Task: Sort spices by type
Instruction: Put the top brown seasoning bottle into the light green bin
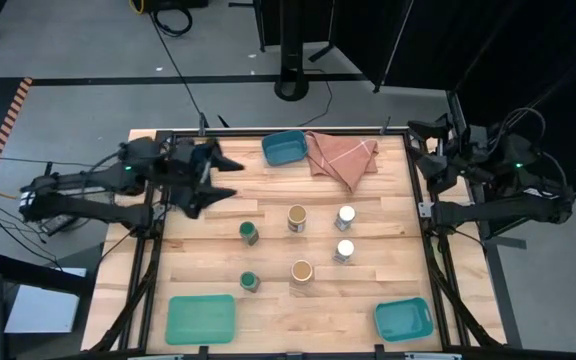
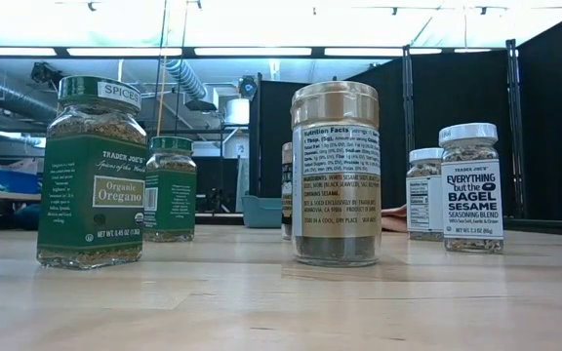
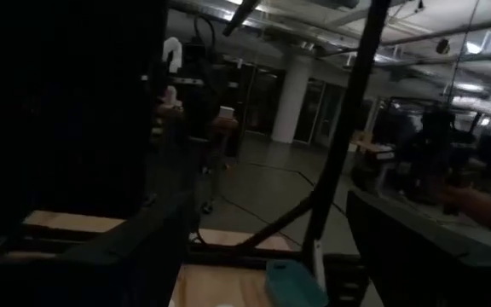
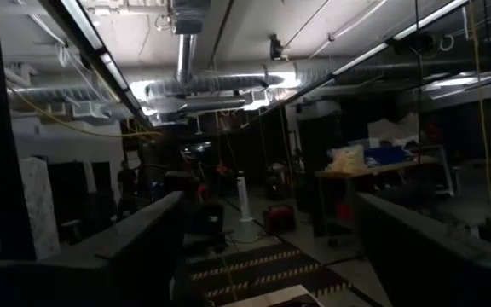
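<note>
Both grippers stand clear of the jars; left gripper is the nearer to the green pair.

Left gripper (image 1: 211, 180), fingers spread and holding nothing, hangs over the far-left part of the worktop (image 1: 268, 315). The far green jar (image 1: 249, 233) lies just toward the near side and slightly right of it; the near green jar (image 1: 251, 282) sits farther on along the same line. All six jars stand upright, long axes vertical, in three columns by lid colour: green left, tan jars (image 1: 297, 218) (image 1: 301, 271) in the middle, white jars (image 1: 345, 217) (image 1: 343, 250) right. Right gripper (image 1: 430, 150), also spread and empty, waits at the far-right edge, well apart from the white pair. Judgement: the left arm suits the green jars, reaching toward the near side and down.
</note>
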You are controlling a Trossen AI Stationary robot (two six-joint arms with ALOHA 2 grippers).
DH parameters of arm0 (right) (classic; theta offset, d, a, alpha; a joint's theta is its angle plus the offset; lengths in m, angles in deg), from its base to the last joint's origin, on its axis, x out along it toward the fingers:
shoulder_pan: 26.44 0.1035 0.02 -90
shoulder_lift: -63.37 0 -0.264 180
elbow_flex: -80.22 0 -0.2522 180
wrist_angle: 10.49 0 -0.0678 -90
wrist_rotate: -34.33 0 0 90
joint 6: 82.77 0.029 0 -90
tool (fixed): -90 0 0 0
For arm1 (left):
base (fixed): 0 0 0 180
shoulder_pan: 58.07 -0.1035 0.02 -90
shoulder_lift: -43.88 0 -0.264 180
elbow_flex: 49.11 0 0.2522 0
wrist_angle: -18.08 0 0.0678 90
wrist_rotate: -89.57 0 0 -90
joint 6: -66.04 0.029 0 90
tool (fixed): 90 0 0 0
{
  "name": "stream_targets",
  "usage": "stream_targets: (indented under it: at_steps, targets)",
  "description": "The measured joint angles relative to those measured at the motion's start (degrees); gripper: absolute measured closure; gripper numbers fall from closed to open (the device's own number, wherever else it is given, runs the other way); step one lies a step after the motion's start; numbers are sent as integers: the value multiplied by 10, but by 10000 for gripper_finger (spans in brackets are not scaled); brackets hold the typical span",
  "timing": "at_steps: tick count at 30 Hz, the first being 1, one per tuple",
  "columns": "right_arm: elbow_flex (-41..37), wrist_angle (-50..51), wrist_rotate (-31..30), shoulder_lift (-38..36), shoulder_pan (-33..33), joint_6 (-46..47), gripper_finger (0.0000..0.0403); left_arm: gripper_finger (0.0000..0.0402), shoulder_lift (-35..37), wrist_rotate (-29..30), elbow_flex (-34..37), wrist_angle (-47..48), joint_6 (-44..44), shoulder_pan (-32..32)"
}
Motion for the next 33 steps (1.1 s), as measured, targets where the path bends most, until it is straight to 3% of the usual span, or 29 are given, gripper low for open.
stream_targets:
  at_steps: [4,7,13,18,33]
  targets:
    - [0,0,0,0,0,1,60,85,-52,-23,-16,21,-26,0]
    - [0,0,0,0,0,1,58,85,-80,-21,-18,95,-7,0]
    - [0,22,0,0,0,16,59,85,-120,88,-18,194,64,21]
    - [0,38,-5,0,0,16,59,85,-162,199,-18,186,137,34]
    - [0,51,-26,0,0,15,57,85,-305,170,-18,17,153,46]
